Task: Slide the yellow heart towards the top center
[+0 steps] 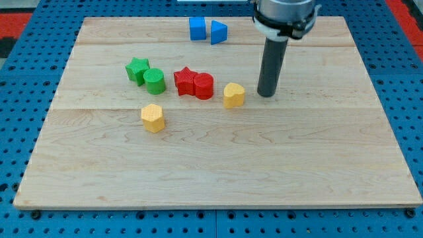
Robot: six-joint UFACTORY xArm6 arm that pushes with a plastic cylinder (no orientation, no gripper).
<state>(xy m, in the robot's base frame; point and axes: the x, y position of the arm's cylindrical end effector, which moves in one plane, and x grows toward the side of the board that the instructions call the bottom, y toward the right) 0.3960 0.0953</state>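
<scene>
The yellow heart (233,95) lies on the wooden board (218,172) a little right of centre, in the upper half. My tip (266,94) rests on the board just to the heart's right, a small gap apart from it. The dark rod rises from the tip to the arm's head at the view's top.
A red cylinder (204,86) and red star (186,80) sit just left of the heart. A green cylinder (154,80) and green star (137,69) lie further left. A yellow hexagon (153,118) is lower left. A blue cube (197,29) and blue triangle (219,32) sit at top centre.
</scene>
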